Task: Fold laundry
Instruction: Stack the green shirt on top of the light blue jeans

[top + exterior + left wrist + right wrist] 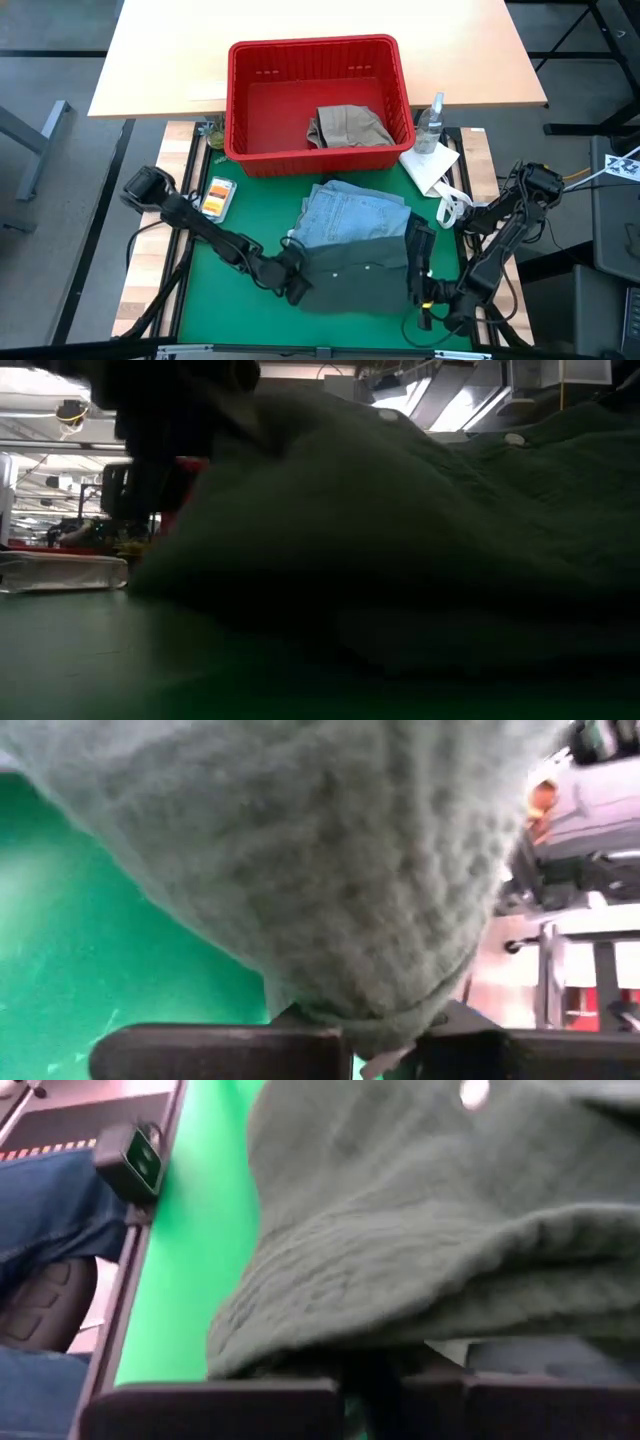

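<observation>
The dark olive green piece (360, 270) lies spread near the green mat's front edge, its far edge overlapping the light blue denim (350, 215). My left gripper (297, 288) is shut on its left near edge, and the cloth fills the left wrist view (300, 850). At the piece's right edge, my right gripper (424, 292) is shut on it as well (420, 1260). A beige khaki piece (348, 127) lies in the red basket (235, 100). In the low view the olive cloth (400, 530) bulges up from the mat. My left gripper pinches the olive piece's hemmed edge (400, 1012) between its two fingers, slanting down from the table's left. The cloth bunches over the fingers, and the rest lies on the mat. How many layers it holds I cannot tell. My right gripper pinches a thick fold at the olive piece's right edge (350, 1342) between its two fingers, slanting down from the table's right near side. The cloth mounds up just beyond the fingers, while the rest stays on the mat.
The red basket stands at the mat's far edge. A spray bottle (432, 125) and a small white cloth (430, 165) sit at the far right. An orange and yellow packet (217, 197) lies at the left. Bare mat (240, 230) shows left of the denim.
</observation>
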Controlling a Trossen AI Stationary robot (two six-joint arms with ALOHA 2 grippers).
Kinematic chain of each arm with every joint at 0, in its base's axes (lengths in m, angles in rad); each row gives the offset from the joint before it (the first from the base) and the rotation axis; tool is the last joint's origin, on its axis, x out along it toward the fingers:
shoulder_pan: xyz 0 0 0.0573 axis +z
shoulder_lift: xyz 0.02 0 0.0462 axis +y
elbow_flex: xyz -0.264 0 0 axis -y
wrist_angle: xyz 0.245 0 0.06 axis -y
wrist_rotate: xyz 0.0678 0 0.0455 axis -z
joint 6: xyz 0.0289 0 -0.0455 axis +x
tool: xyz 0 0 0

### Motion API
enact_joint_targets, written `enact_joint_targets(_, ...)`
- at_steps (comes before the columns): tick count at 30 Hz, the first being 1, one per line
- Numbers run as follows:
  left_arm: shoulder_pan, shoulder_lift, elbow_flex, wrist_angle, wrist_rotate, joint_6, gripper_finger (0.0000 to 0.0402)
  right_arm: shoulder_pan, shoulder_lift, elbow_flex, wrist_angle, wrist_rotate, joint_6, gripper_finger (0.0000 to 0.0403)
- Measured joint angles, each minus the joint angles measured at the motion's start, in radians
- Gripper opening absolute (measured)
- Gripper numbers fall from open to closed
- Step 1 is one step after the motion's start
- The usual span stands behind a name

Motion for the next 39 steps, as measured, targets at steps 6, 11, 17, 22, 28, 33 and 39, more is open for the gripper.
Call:
enact_joint_targets(6, 0.013, -0.059, 0.0, 0.01, -0.01, 0.001, 0.0009, 0.0, -0.001, 0.051, -0.001, 0.076, -0.119, 0.0005)
enact_joint_targets(11, 0.028, -0.099, 0.0, 0.019, 0.005, 0.001, 0.0006, 0.0, -0.001, 0.079, -0.002, 0.141, -0.183, 0.0006)
enact_joint_targets(17, 0.049, -0.13, 0.0, 0.1, 0.008, 0.029, 0.0006, -0.001, -0.001, 0.092, -0.003, 0.241, -0.232, 0.0006)
enact_joint_targets(22, 0.068, -0.131, 0.0, 0.19, 0.037, 0.029, 0.0006, -0.001, -0.012, 0.093, -0.002, 0.308, -0.242, 0.0006)
enact_joint_targets(28, 0.092, -0.133, 0.0, 0.288, 0.083, 0.035, 0.0006, 0.0, -0.053, 0.093, -0.001, 0.376, -0.307, 0.0005)
enact_joint_targets(33, 0.128, -0.137, 0.032, 0.316, 0.122, 0.059, 0.0005, 0.0, -0.099, 0.093, 0.001, 0.426, -0.373, 0.0004)
enact_joint_targets(39, 0.2, -0.137, 0.118, 0.314, 0.218, 0.159, 0.0005, -0.022, -0.15, 0.093, 0.002, 0.458, -0.453, 0.0005)
